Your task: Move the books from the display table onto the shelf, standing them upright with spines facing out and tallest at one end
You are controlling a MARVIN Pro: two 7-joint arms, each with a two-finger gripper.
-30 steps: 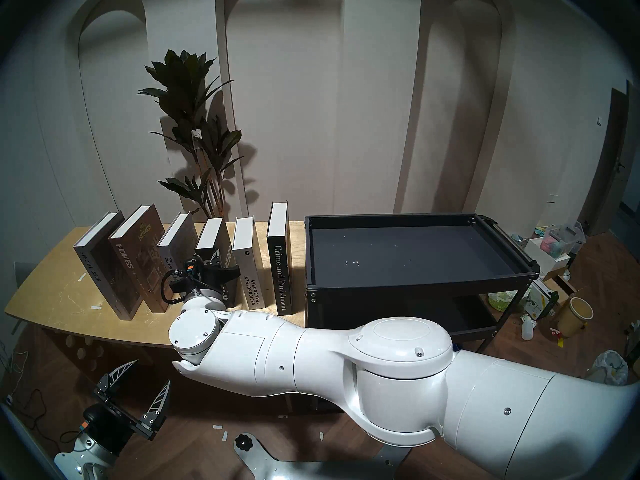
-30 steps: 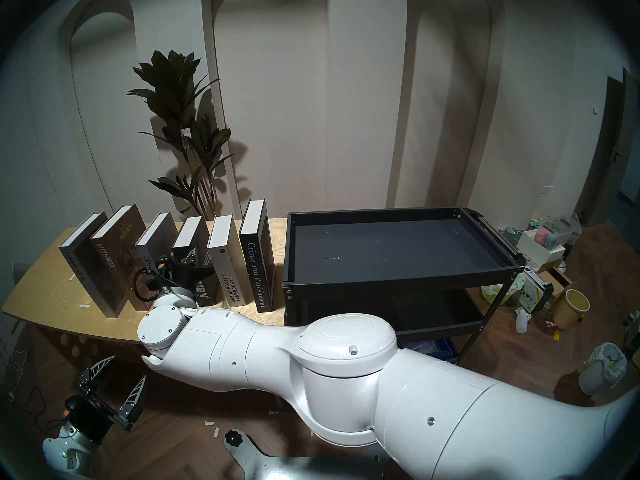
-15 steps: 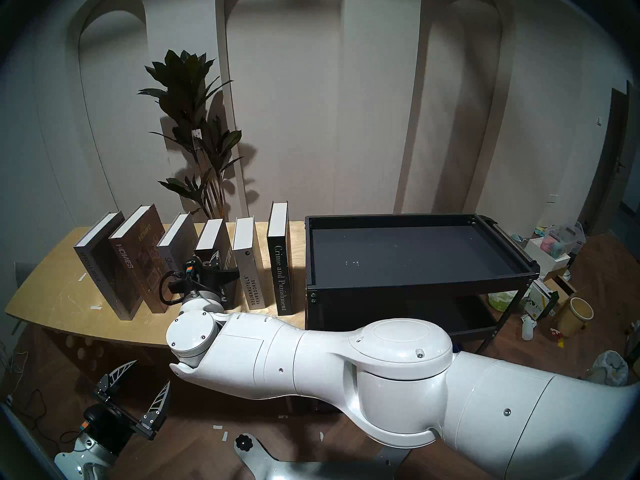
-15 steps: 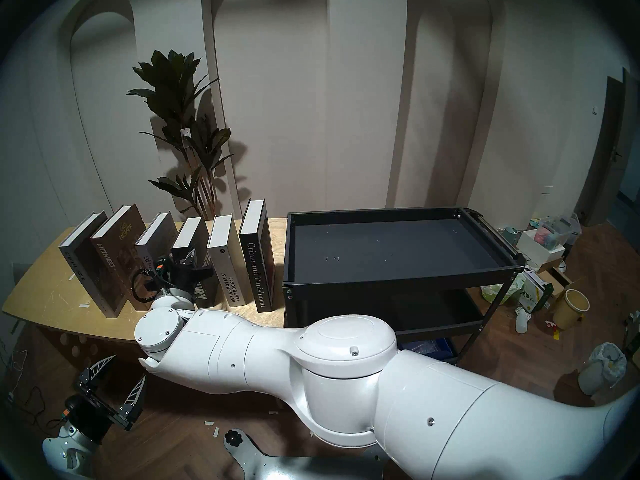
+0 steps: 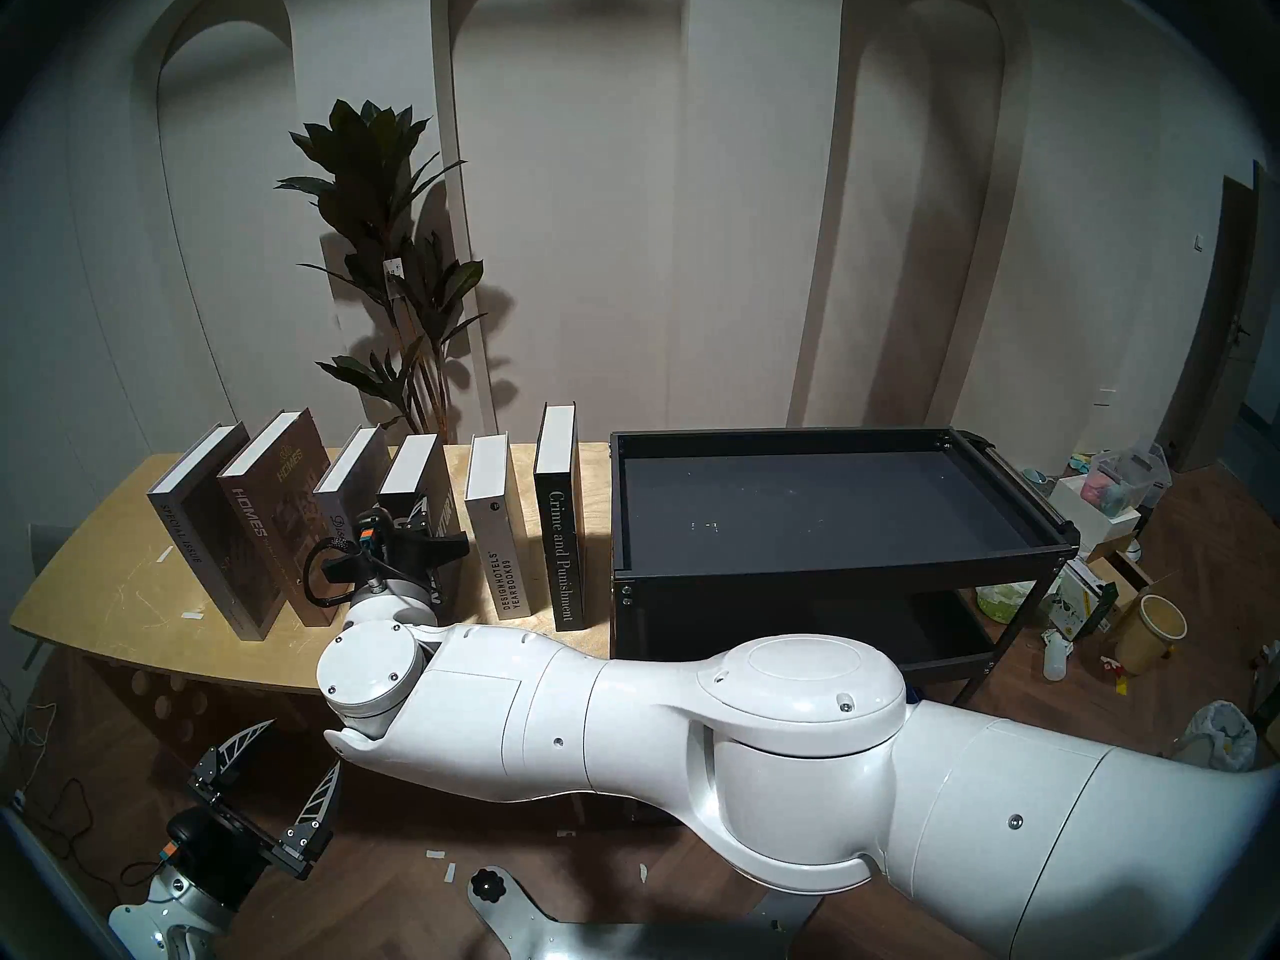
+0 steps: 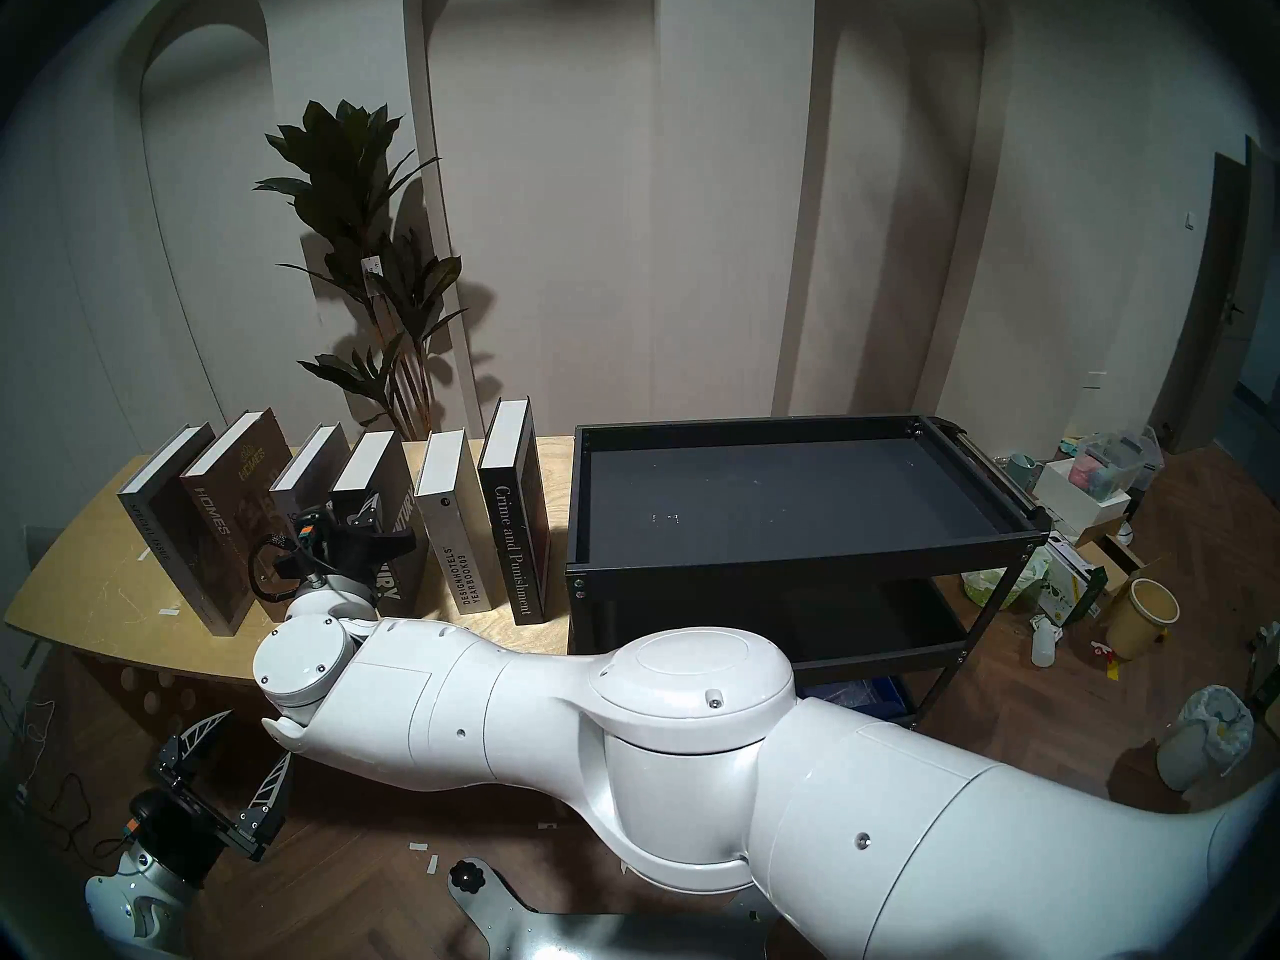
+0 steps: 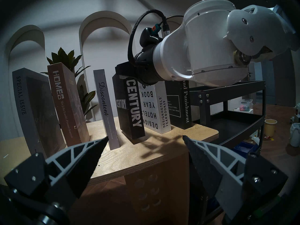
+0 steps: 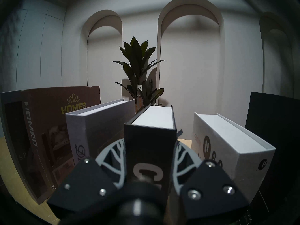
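On a light plywood display table [image 5: 104,591], scratched across its top, six hardcovers in a row, spines to the front: grey "Special Issue" [image 5: 183,522], brown "Homes" [image 5: 253,522], grey "Discontent" [image 5: 343,480], black "Century" [image 5: 415,463], white "Design Hotels Yearbook 09" [image 5: 495,522] and black "Crime and Punishment" [image 5: 561,557]. "Century" tilted toward "Discontent", a gap open on its other side; its contact with the tabletop hard to tell. Two scraps of white tape [image 5: 192,614] near the left end. Just beside the table's right end, on a wooden floor [image 5: 415,834], a black metal shelf [image 5: 831,571], its rimmed tray top bare.
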